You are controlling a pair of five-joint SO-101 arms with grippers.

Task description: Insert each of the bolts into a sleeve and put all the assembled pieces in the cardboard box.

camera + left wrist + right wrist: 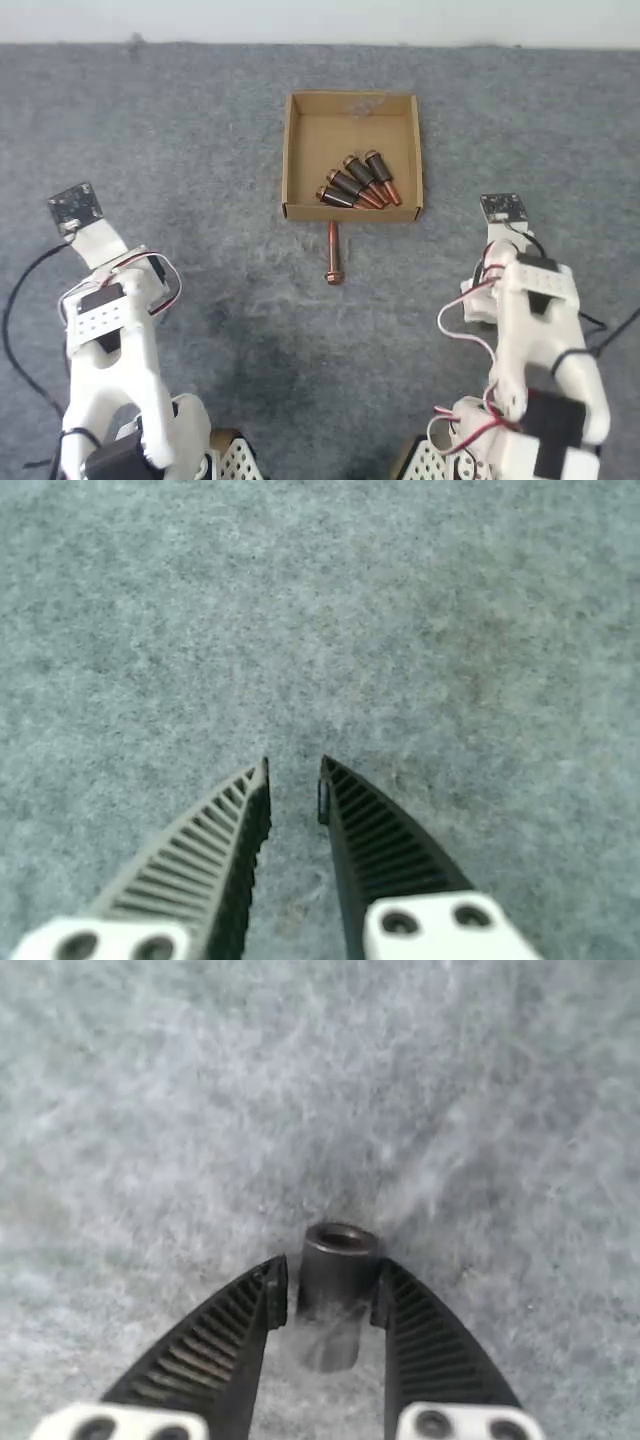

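A dark sleeve (338, 1255) stands upright over the grey carpet, and my right gripper (330, 1288) is part open around it near its tips. My left gripper (295, 780) hangs over bare carpet, its fingers a little open with nothing between them. A copper bolt (333, 252) lies loose on the carpet just in front of the cardboard box (290, 150). Several assembled pieces (358, 182) lie side by side in the box's near half. The left arm (105, 310) is at the lower left and the right arm (530, 300) at the lower right, both well back from the box.
Grey carpet covers the whole table. A pale wall strip runs along the far edge. Cables (25, 330) trail beside each arm's base.
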